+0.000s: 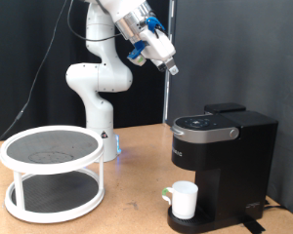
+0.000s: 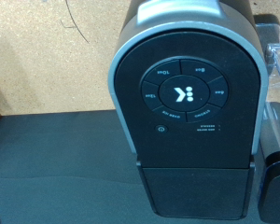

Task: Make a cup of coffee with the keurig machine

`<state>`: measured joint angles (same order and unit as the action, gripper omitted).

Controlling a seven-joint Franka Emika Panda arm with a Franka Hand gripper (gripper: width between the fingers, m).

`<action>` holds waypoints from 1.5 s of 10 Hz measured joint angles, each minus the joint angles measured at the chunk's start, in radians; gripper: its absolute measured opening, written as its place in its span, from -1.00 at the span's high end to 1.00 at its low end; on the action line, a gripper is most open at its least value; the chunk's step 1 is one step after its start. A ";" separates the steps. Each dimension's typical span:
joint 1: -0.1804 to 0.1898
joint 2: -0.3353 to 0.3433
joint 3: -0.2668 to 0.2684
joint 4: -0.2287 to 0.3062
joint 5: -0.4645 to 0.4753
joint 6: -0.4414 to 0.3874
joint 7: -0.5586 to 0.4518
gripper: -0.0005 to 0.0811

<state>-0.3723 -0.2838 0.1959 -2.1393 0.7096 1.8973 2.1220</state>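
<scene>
Exterior view: gripper (image 1: pixel 172 68) hanging high above keurig machine (image 1: pixel 221 166), holding nothing, likely lining up over buttons. Cannot tell if claw released or clenched. Cup (image 1: pixel 184 199) sitting under brew head on drip base, ready for catching coffee. White rack (image 1: pixel 51 172) standing well apart.

Wrist view: looking down at closed lid, round button ring. Writing too blurry for reading. No fingers showing.

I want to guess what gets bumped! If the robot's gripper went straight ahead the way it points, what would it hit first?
Most likely the top of the keurig machine. The gripper hangs above it, and the wrist view looks straight down at its round button panel. Exact depth is unclear.
</scene>
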 joint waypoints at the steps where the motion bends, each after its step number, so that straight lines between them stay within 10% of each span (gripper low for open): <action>1: 0.000 0.000 0.000 -0.007 -0.012 -0.001 -0.014 -0.81; 6: 0.003 0.002 0.060 0.027 -0.172 0.038 -0.062 -0.81; 11: 0.010 0.067 0.144 0.178 -0.303 -0.083 -0.011 -0.81; 15: 0.010 0.083 0.205 0.167 -0.350 0.049 0.070 -0.81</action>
<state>-0.3623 -0.2004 0.4005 -1.9725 0.3595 1.9459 2.1921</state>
